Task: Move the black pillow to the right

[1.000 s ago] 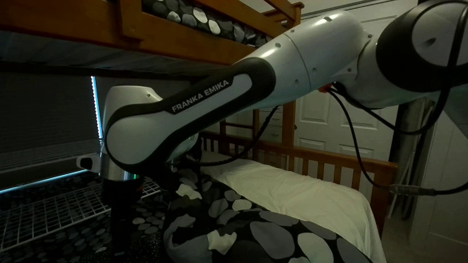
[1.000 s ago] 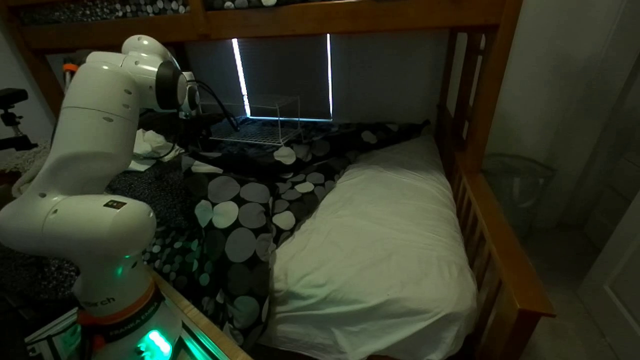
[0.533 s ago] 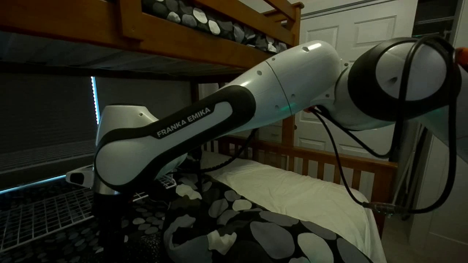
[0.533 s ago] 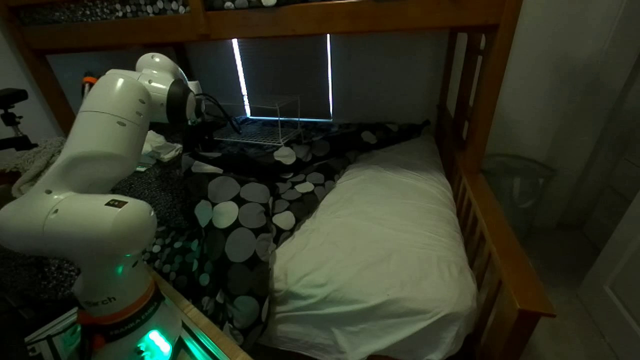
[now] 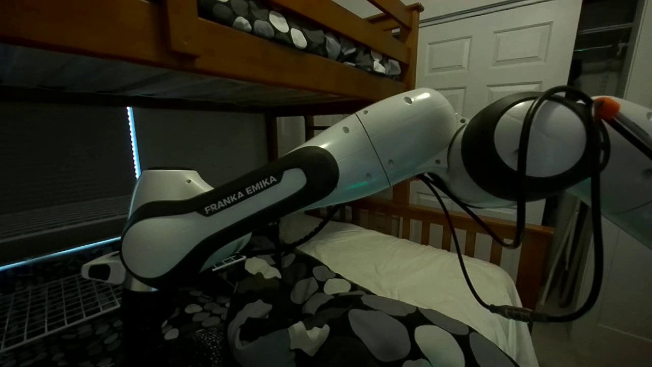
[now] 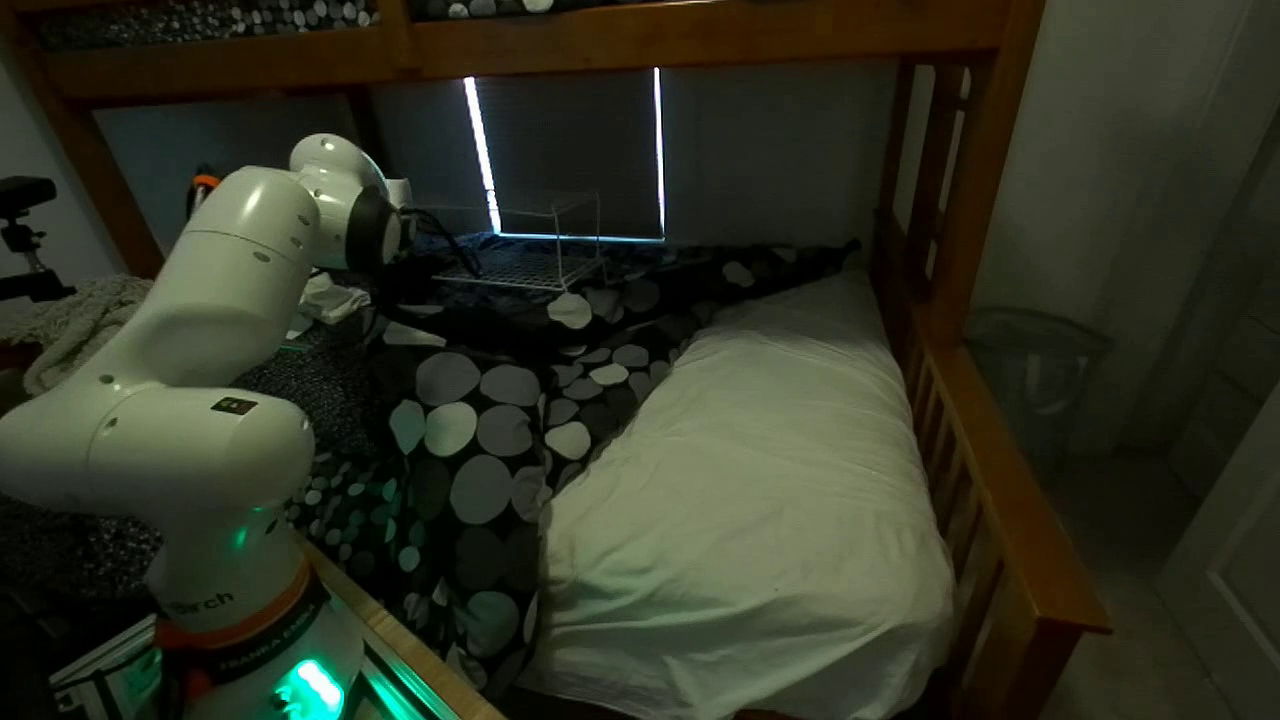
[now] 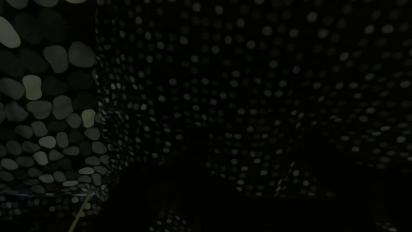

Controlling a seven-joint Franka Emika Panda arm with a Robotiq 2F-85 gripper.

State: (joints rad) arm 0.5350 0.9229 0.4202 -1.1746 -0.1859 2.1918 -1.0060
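The bunk bed [image 6: 700,45] frames everything around me, its lower berth spread with the pebble-patterned bedspread [image 6: 470,430] and, beside that, the cream sheet [image 6: 760,480]. Across the big blobs from the sheet lies the black pillow [image 7: 244,80], much of it behind my arm [image 6: 240,260] in an exterior view. From the wrist I see its left edge running almost straight up and down the picture, against the blobs; its ends are hidden or cut off, so I cannot tell its long axis for certain. The fabric is black and soft-looking, thick with small whitish dots that crowd closer toward that edge.

Since a second ago my arm has come lower in both exterior views, while the bedding and the visible part of the pillow show no clear shift. The white wire rack [image 5: 61,311], near my arm's end, stands where it did.

My gripper [image 7: 257,138] is at the pillow, its two dark fingers [image 7: 197,145] well apart, with speckled fabric showing between them. I see nothing pinched; whether they touch the cloth, I cannot tell in this gloom.
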